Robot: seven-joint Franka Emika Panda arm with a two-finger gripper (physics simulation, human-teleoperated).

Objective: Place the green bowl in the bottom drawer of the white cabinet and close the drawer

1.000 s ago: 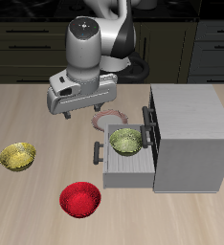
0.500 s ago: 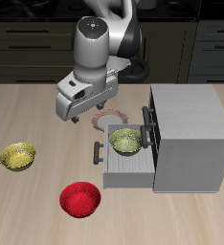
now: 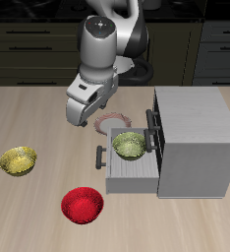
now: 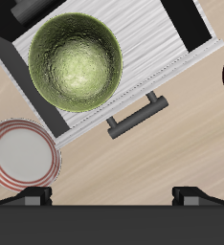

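nearest the bench's front edge sits a red bowl (image 3: 83,205), out on the bare wood. a bit farther back, toward one side edge, there's a golden-yellow bowl (image 3: 19,160), well apart from the red one.

then the bottom drawer (image 3: 137,173) of the white cabinet (image 3: 194,138): it's pulled right out, and the green bowl (image 3: 129,146) is sitting inside it, upright, tucked in close to the cabinet's face. the wrist cam looks straight down on it (image 4: 76,60) resting on the drawer's pale floor (image 4: 162,43), with the black bar handle (image 4: 138,115) just past the drawer's front panel.

behind the drawer there's a red-rimmed plate (image 3: 111,122) flat on the bench (image 3: 28,207), partly under the arm.

farthest back and highest, the gripper (image 3: 86,118) hangs in the air to one side of the plate, clear of everything. the fingers (image 4: 194,193) are spread wide apart, holding nothing.
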